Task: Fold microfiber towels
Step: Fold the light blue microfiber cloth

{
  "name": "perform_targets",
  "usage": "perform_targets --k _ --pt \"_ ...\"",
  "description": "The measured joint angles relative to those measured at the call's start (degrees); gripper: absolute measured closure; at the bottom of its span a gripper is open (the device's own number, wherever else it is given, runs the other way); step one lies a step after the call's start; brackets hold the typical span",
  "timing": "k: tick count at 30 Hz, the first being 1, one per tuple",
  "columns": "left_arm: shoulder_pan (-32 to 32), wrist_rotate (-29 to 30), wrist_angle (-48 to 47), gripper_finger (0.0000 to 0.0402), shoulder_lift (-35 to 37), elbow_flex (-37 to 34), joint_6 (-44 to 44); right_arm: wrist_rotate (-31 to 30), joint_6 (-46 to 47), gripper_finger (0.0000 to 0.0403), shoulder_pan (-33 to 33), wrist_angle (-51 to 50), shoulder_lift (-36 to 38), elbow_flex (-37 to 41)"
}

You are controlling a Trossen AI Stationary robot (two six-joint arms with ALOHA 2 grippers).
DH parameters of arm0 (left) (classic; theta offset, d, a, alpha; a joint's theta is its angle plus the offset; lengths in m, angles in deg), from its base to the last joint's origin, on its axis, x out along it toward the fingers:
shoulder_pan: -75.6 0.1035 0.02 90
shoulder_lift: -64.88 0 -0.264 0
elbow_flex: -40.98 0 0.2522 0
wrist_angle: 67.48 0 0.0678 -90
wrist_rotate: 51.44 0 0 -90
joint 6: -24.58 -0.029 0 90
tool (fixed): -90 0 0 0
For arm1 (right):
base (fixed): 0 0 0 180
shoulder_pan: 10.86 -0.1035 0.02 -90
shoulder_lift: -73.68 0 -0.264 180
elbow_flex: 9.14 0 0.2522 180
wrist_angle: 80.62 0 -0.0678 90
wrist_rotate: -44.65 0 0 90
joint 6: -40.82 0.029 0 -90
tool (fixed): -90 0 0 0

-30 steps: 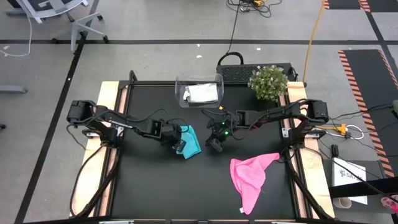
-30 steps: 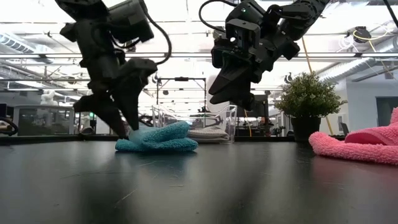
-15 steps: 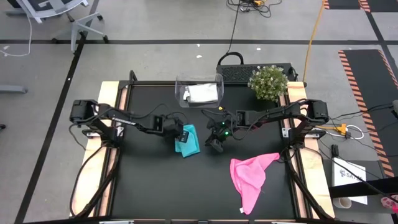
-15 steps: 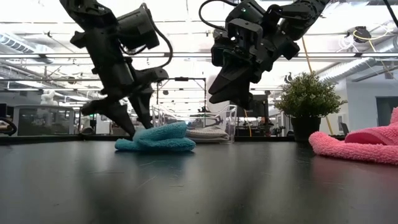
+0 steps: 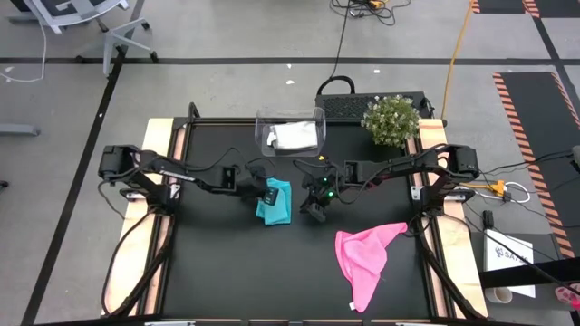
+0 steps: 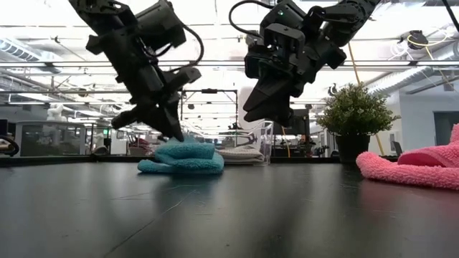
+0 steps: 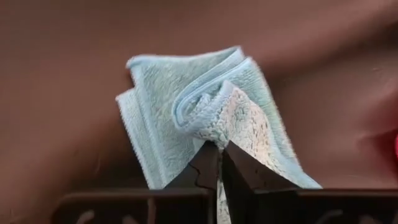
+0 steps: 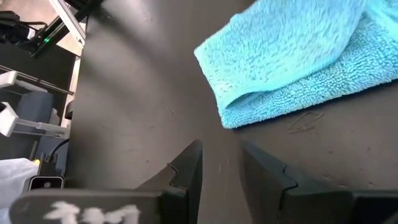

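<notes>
Since the earlier frame, left gripper (image 7: pixel 219 163) has clenched on the teal towel (image 5: pixel 275 201) at frame centre. Its wrist view and the low view show the pinch. Right gripper (image 6: pixel 262 115) hovers parted nearby. Pink towel (image 5: pixel 364 260) lies lower right, cut off in the low view. Clear bin (image 5: pixel 290 132) holds the grey-white towel (image 5: pixel 294 136).

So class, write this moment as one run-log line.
left gripper: shut on teal towel edge | right gripper: open, above table beside it | pink towel: unfolded | white towel: in bin
</notes>
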State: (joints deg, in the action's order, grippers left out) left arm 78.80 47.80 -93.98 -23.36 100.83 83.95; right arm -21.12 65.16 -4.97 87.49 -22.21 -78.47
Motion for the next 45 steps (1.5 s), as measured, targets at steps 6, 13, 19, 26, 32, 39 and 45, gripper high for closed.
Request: perform_targets --k 6,13,19,26,32,39,45 --pt "0.7 3.3 0.0 0.0388 2.1 0.0 -3.9 0.0 0.1 0.031 0.0 -0.1 0.0 0.0" --pt "3.3 1.1 0.9 0.0376 -0.4 0.0 -8.8 0.0 1.2 0.031 0.0 0.0 0.0 0.0" --pt "3.5 -0.3 1.5 0.0325 -2.6 0.0 -12.3 0.0 2.0 0.031 0.0 -0.3 0.0 0.0" --pt "4.7 -1.5 2.3 0.0255 -2.6 0.0 -17.3 0.0 2.8 0.031 0.0 -0.4 0.0 0.0" --pt "5.5 -1.5 0.7 0.02 -0.2 0.0 -23.6 0.0 3.1 0.031 0.0 -0.4 0.0 0.0" --pt "5.8 3.1 -4.3 0.0171 7.0 0.0 -20.8 -1.3 1.3 0.031 0.2 0.3 0.0 0.0" --pt "-0.1 -0.3 1.3 0.017 4.5 0.2 -16.6 -8.2 -2.4 0.031 1.4 7.4 0.0 0.0"
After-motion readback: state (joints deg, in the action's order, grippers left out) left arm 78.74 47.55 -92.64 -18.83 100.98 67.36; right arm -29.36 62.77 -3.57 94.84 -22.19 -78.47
